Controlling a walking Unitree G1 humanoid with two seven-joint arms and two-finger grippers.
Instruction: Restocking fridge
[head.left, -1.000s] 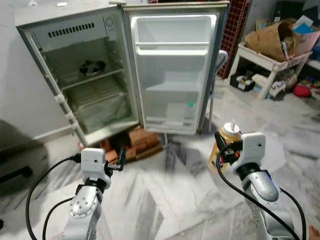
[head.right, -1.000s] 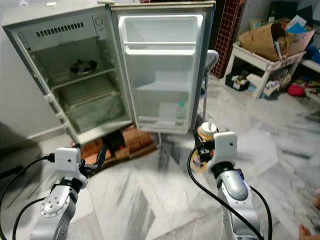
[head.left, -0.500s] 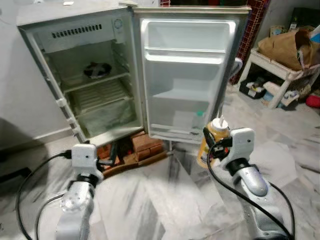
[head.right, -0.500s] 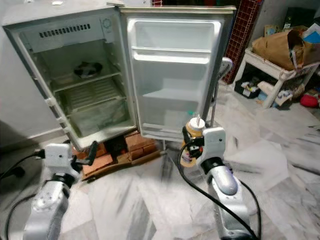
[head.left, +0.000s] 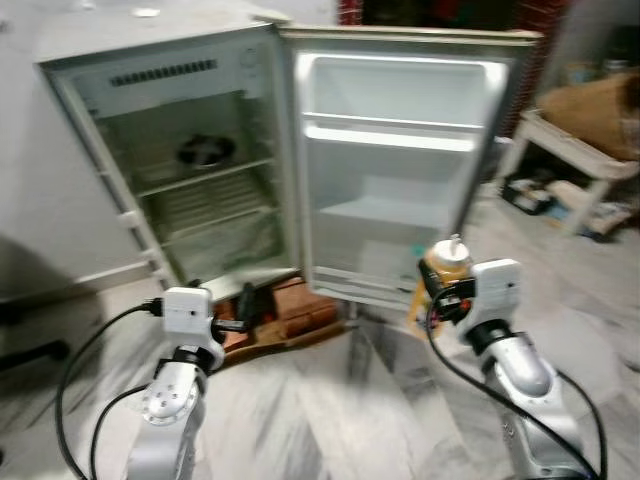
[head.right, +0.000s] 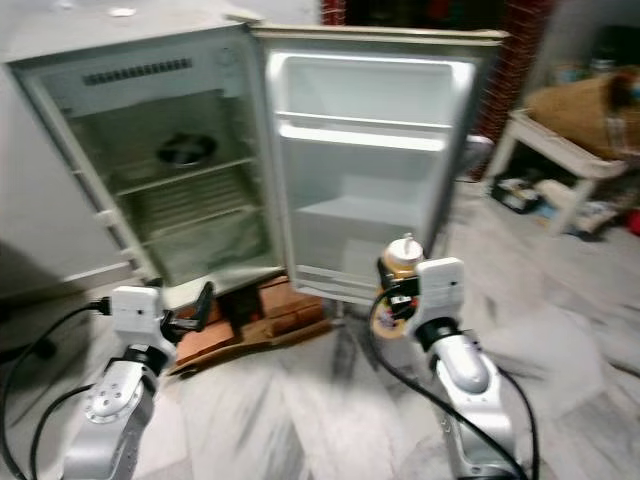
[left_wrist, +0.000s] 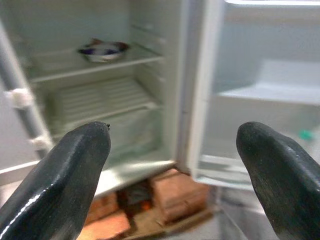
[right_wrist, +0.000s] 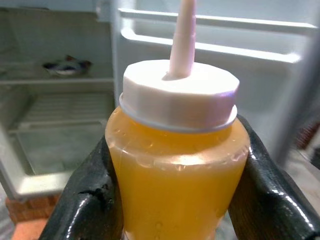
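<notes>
A marble-patterned floor (head.left: 330, 400) runs up to a small fridge (head.left: 190, 170) standing on bricks (head.left: 300, 310), its door (head.left: 400, 170) swung wide. To the robot's right a cluttered white table (head.left: 585, 160) stands against the wall, blurred.

Compared with a second ago, the fridge and its door take up more of the head views and sit nearer the middle, and the whole scene is softly smeared. That reads as the camera moving in, so the robot is walking toward the fridge; the fridge itself has not moved.

The right end effector (right_wrist: 170, 185) is pinched on a bottle (right_wrist: 177, 165) of orange-yellow sauce with a white cap and long nozzle, a black finger (right_wrist: 85, 200) pressed to each side. It carries the bottle upright in front of the lower part of the door, which is closer behind it than it was a second ago.

The left end effector (left_wrist: 175, 165) is held low ahead of the cabinet's bottom edge, its fingers (left_wrist: 65, 175) spread wide and holding nothing.

Inside, a dark bowl (left_wrist: 102, 50) rests on the upper shelf; the wire shelf (head.left: 210, 195) below looks bare, but the bottom door rack holds a small clear bottle with a green cap.

By my reading the approach is nearly done and the bottle is not yet stocked; the door racks look like the nearest place for it.
</notes>
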